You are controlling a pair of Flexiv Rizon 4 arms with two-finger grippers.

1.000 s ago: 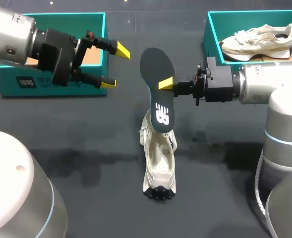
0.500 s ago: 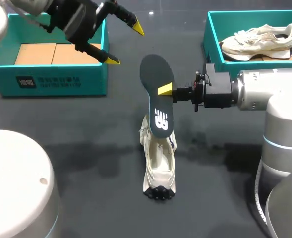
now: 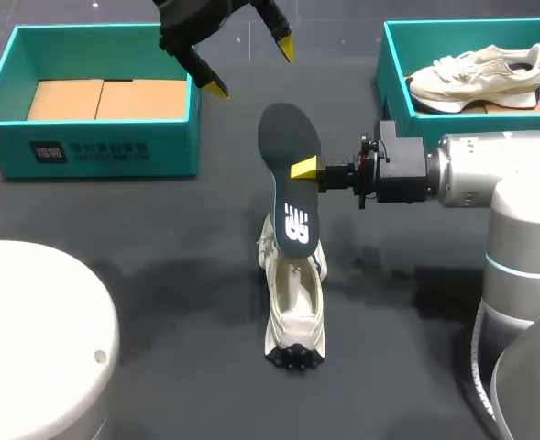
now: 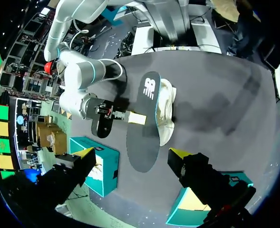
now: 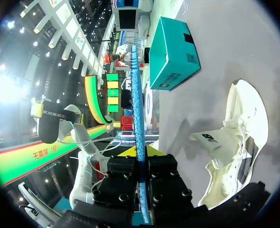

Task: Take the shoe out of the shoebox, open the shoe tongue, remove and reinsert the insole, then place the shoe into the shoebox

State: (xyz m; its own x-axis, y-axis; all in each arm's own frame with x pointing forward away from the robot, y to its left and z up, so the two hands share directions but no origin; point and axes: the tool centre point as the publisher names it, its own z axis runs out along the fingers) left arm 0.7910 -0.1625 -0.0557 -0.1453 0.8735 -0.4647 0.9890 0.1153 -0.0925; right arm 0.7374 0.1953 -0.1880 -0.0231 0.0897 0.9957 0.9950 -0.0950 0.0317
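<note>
Pinching the insole [image 3: 288, 137] above the shoe [image 3: 295, 302], the right gripper [image 3: 299, 169] apparently has it out; reinsertion and boxing remain. Left gripper [image 3: 249, 66] hangs spread beyond the shoe.

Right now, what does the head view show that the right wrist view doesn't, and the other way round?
Only the head view: the second shoe lying in the right shoebox, and the broad dark face of the insole with its white logo. Only the right wrist view: the insole edge-on, its blue edge pinched in the right gripper. Both: the insole in the right gripper, the white shoe on the table, and the left shoebox.
</note>
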